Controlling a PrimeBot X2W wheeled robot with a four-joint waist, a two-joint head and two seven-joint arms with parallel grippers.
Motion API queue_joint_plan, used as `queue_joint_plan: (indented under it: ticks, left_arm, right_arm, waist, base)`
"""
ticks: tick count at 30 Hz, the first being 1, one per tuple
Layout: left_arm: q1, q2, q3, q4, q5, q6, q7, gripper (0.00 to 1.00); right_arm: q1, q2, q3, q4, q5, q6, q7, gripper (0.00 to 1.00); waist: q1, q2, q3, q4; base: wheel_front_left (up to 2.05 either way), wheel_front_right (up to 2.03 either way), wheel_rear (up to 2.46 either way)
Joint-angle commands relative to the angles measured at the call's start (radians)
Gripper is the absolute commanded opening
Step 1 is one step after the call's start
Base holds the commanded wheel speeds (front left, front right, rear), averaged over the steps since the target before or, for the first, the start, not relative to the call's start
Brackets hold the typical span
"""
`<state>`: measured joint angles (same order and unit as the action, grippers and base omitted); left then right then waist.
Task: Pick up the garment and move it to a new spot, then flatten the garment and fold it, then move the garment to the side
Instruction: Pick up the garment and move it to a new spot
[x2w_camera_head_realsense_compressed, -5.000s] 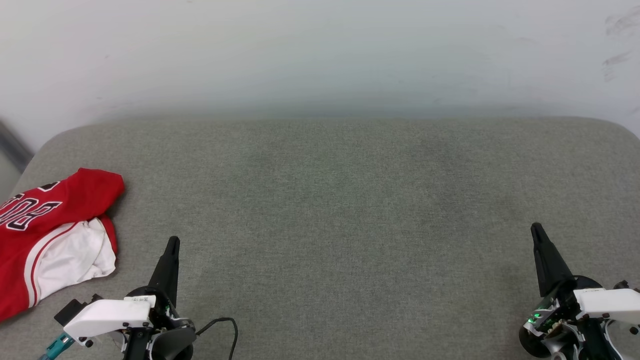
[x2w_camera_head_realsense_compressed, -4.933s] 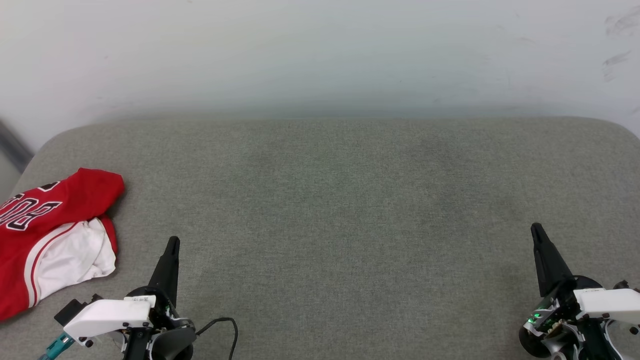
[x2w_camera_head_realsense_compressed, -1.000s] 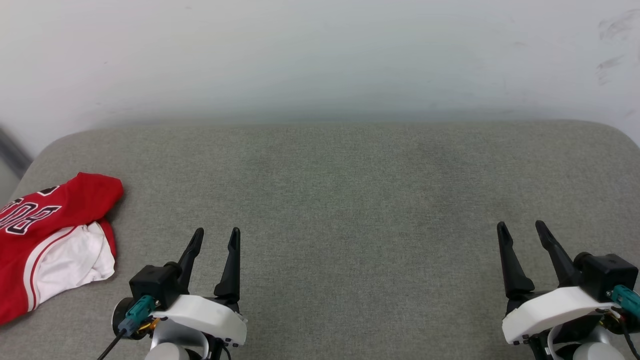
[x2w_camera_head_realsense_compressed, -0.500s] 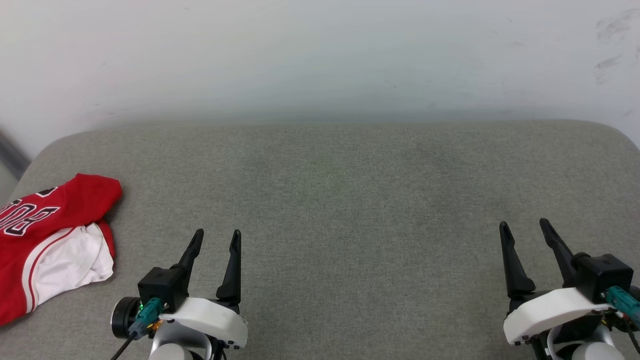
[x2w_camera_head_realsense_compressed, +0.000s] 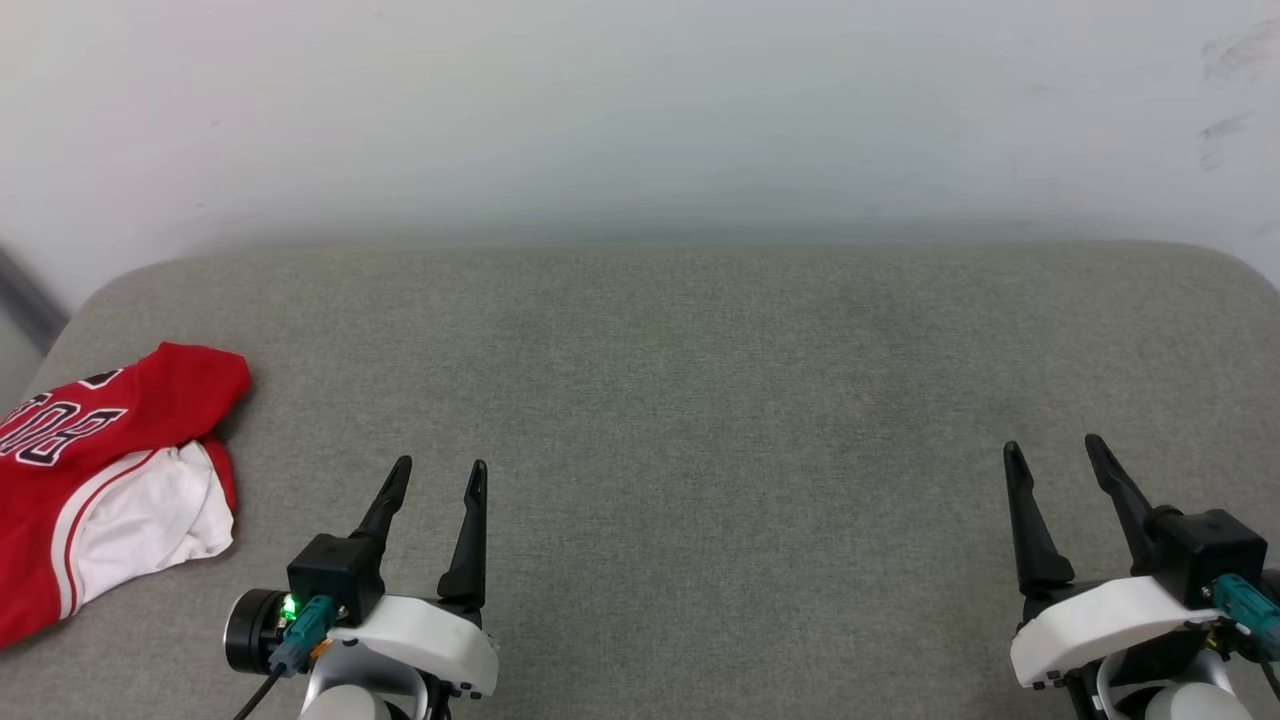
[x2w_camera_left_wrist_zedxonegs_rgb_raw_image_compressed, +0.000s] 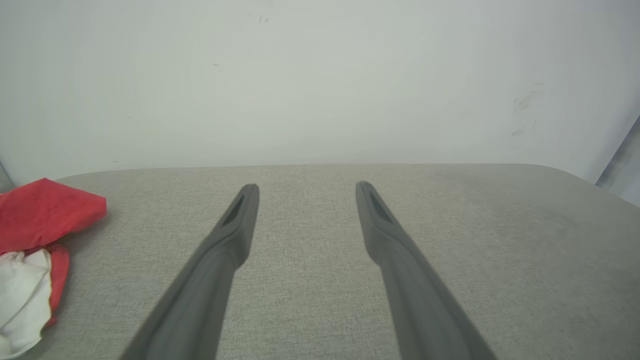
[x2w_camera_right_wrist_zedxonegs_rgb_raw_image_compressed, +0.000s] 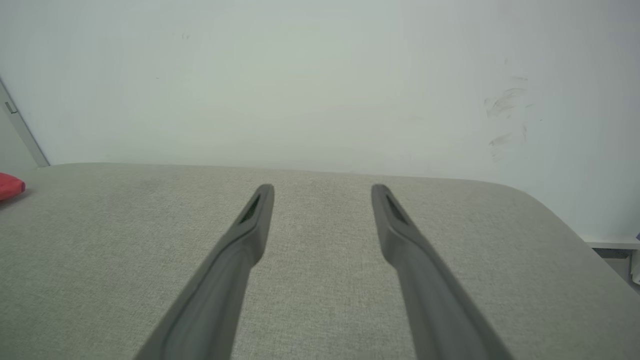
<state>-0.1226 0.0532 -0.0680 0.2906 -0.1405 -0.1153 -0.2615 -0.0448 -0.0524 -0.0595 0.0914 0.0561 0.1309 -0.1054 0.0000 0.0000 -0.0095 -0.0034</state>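
Nothing is held yet: the left gripper (x2w_camera_head_realsense_compressed: 440, 465) is seen with its two long dark fingers spread apart and empty, and the right gripper (x2w_camera_head_realsense_compressed: 1052, 444) likewise, both low over the near edge of the grey woven fabric surface (x2w_camera_head_realsense_compressed: 700, 400), fingers aimed at the far white wall (x2w_camera_head_realsense_compressed: 640, 120). The garment (x2w_camera_head_realsense_compressed: 90, 450), a crumpled red basketball-style T-shirt with black white-outlined lettering and a white sleeve, is found at the far-left side of the surface, well left of the left gripper, partly cut off by the head view's left edge. The step in hand is judged to be the first pickup. The left gripper should be swung left and lowered onto a raised fold of the red body, not the loose white sleeve, so the bulk is lifted together; the grip should be closed fully before lifting. The heap's long axis is judged to run diagonally, near-left to far-right, with a red lobe pointing far-right and the lettering read upside-down from the robot's side.
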Motion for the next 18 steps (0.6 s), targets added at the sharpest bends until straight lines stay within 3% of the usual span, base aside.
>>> queue_joint_plan:
  ticks: [1,9,18]
  left_arm:
    - [-0.010,-0.001,0.000,0.003,-0.003,0.001,-0.005,1.00]
    - [-0.022,-0.002,-0.001,0.014,-0.020,0.011,-0.005,1.00]
    - [-0.037,-0.003,0.019,0.004,-0.019,0.025,-0.004,1.00]
  right_arm:
    - [-0.009,0.003,-0.006,0.001,0.003,0.000,-0.007,1.00]
    - [-0.009,0.003,-0.003,-0.014,-0.003,0.000,-0.009,1.00]
    - [-0.016,0.003,0.031,-0.062,0.003,0.000,0.010,1.00]
  waist:
    - [0.0000,0.0000,0.001,0.008]
    - [0.0000,0.0000,0.010,0.070]
    - [0.0000,0.0000,0.034,0.225]
  base:
    - [0.00,0.00,0.00]
    - [0.00,0.00,0.00]
    - [0.00,0.00,0.00]
